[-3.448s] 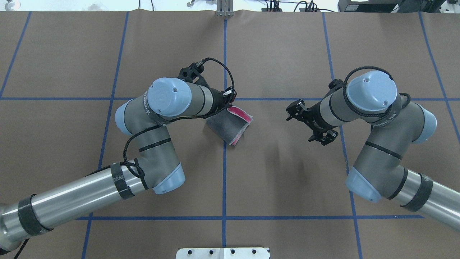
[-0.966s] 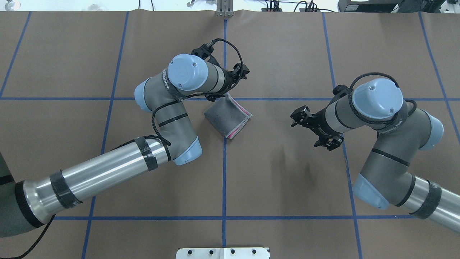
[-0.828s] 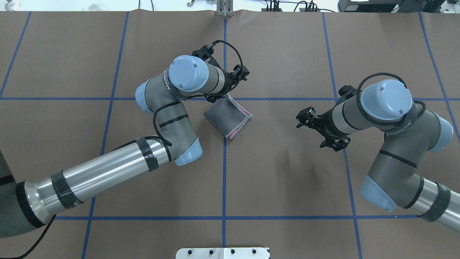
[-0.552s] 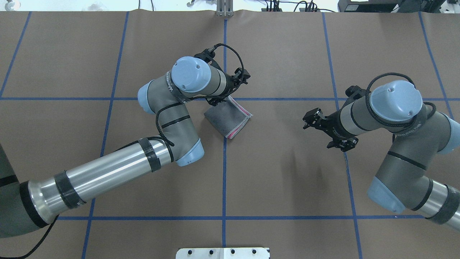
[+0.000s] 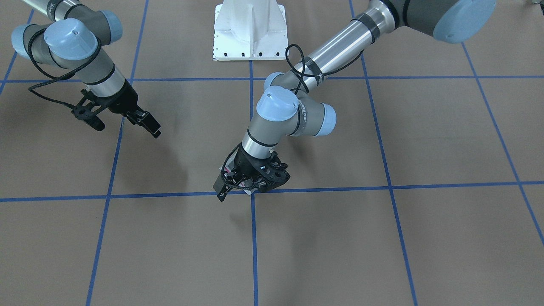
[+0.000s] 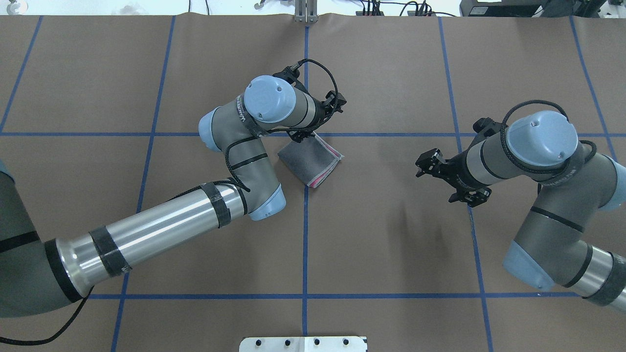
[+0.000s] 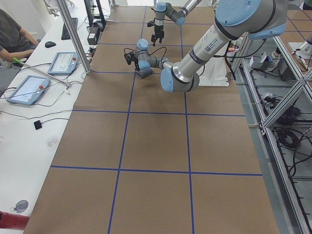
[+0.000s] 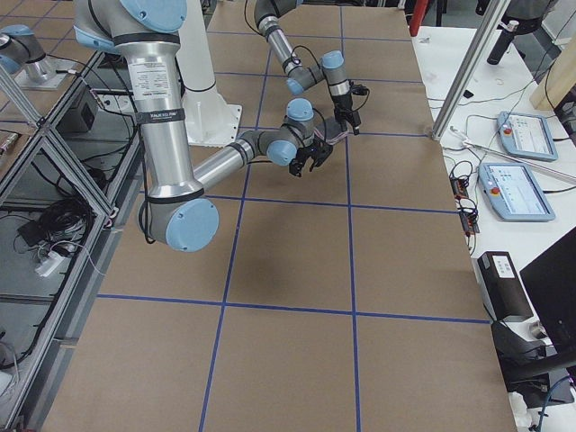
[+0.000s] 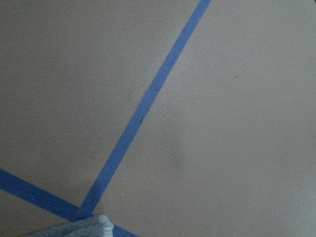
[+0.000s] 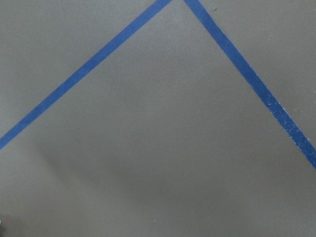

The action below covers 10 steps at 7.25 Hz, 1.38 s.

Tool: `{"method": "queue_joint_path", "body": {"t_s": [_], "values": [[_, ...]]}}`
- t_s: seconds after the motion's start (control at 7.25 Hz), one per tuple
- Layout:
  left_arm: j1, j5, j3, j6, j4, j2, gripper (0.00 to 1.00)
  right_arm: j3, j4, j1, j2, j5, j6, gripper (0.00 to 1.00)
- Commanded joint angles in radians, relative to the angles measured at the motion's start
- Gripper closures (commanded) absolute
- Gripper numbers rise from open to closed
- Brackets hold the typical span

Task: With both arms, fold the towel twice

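Note:
The towel (image 6: 308,159) lies folded into a small square near the table's centre, grey face up, with a pink edge at its near right side. My left gripper (image 6: 319,121) hovers open over the towel's far corner, holding nothing. In the front-facing view this gripper (image 5: 250,182) hides nearly all of the cloth. A grey corner of the towel (image 9: 81,227) shows at the bottom of the left wrist view. My right gripper (image 6: 447,178) hangs open and empty well to the right of the towel, also seen on the left side of the front-facing view.
Blue tape lines (image 6: 305,234) divide the brown table cover into squares. The white bolted pedestal (image 5: 248,29) stands at the robot's edge. A side desk with tablets (image 7: 27,90) and a seated person (image 7: 14,34) lies beyond the far edge.
3.4 s ago the left gripper held a towel flap with pink showing; now the towel lies flat and free. Over the last second the left arm edged right and the right arm drew away rightward.

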Motion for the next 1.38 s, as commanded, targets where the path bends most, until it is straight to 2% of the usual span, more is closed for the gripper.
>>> {"method": "queue_joint_path", "body": {"t_s": [0.0,0.41,0.55,0.83,0.97,1.24], "values": [[-0.008,0.001,0.012,-0.001,-0.006,-0.009,0.00,0.000,0.000,0.000,-0.003,0.000,0.000,0.00],[-0.028,-0.018,-0.033,-0.001,0.000,-0.017,0.00,0.001,0.002,0.006,-0.011,0.000,-0.007,0.00],[-0.031,-0.087,-0.099,-0.004,0.012,0.018,0.00,0.001,0.000,0.006,-0.011,0.000,-0.008,0.00],[-0.025,-0.101,-0.243,-0.006,0.024,0.153,0.00,0.000,0.000,0.006,-0.011,0.000,-0.010,0.00],[-0.019,-0.101,-0.280,-0.006,0.023,0.200,0.00,0.000,0.002,0.006,-0.011,0.000,-0.008,0.00],[0.002,-0.097,-0.264,-0.009,0.023,0.204,0.00,0.004,0.000,0.006,-0.011,0.000,-0.008,0.00]]}}
